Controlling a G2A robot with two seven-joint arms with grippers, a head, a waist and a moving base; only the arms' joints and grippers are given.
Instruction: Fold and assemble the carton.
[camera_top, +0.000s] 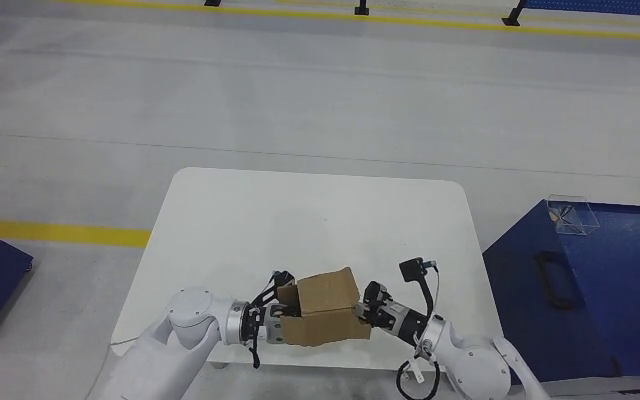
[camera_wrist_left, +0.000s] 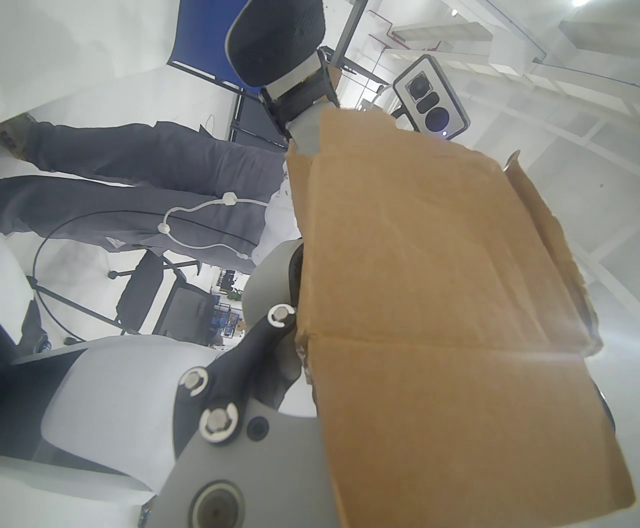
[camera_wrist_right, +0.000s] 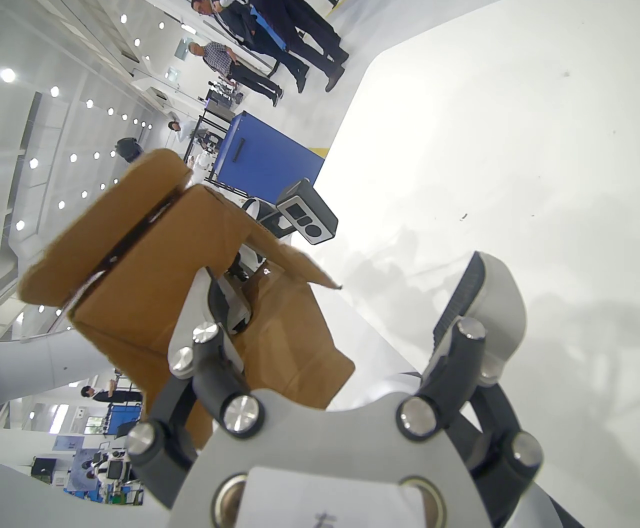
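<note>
Table (camera_top: 300, 210): white, under both claws; the work sits at its near edge.
Carton (camera_top: 325, 305): brown corrugated board, half-formed, flaps loose, spanning the gap between the two claws. It looks light, stiff across its panels and weak at the creases and ragged edges. It is likely best taken by a flat wall close to a fold, not by a flap tip.
Right gripper (camera_wrist_right: 345, 272): spread wide, clasping nothing. One finger (camera_wrist_right: 220, 300) presses the carton's end and the other stands free over bare table.
Left gripper (camera_top: 283, 305): at the carton's opposite end, a panel close against it. The panel is clamped.
</note>
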